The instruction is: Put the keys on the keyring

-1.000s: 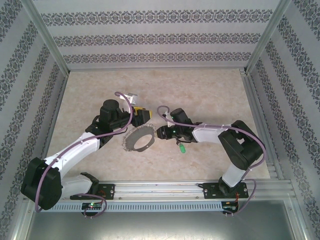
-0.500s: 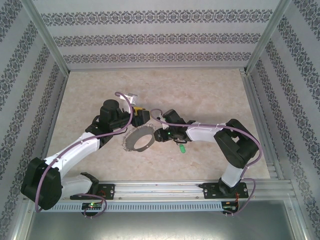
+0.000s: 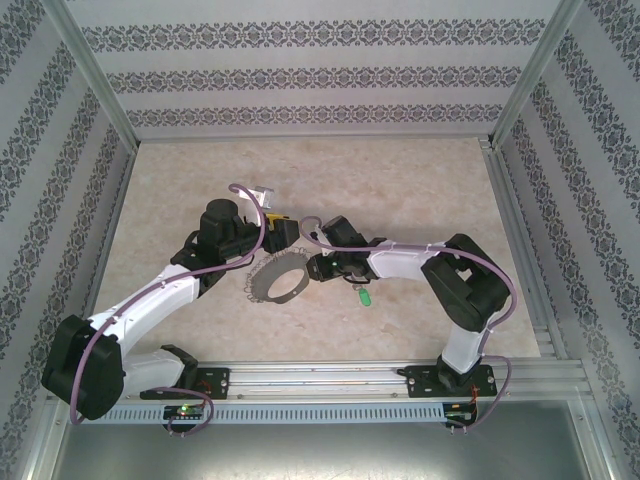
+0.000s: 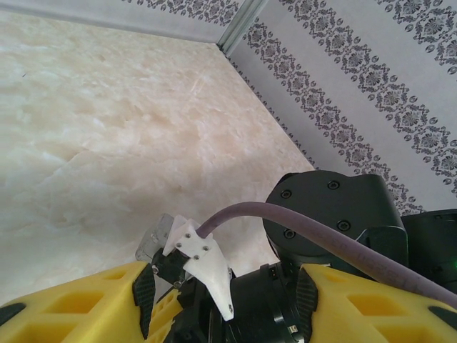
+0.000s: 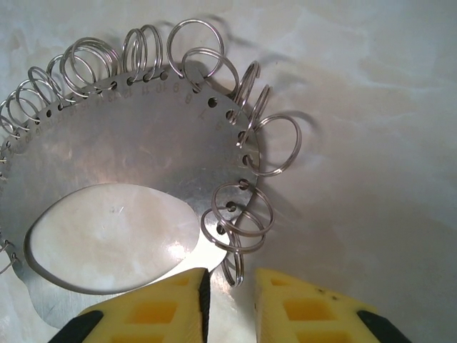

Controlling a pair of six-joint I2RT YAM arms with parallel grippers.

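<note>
The keyring (image 3: 268, 270) lies flat on the table at mid-left. In the right wrist view the keyring (image 5: 143, 150) is a thin metal plate with an oval opening, its rim hung with many small split rings. My right gripper (image 3: 318, 268) is at its right edge. The right gripper (image 5: 232, 300) stands narrowly open, with one small split ring (image 5: 236, 266) edge-on in the gap and touching neither pad. The green-headed key (image 3: 364, 297) lies loose on the table to the right. My left gripper (image 3: 280, 232) hovers just behind the keyring. The left gripper (image 4: 225, 300) is open and holds nothing.
Patterned walls with aluminium posts (image 3: 95, 90) close in the table on three sides. The right arm's black wrist joint (image 4: 332, 214) and purple cable (image 4: 300, 225) sit close in front of my left fingers. Bare marble-look tabletop (image 3: 400, 180) stretches behind both arms.
My right gripper has slid left up to the keyring's edge and its jaws have narrowed around a small split ring. The left arm, keyring and key have stayed put.
</note>
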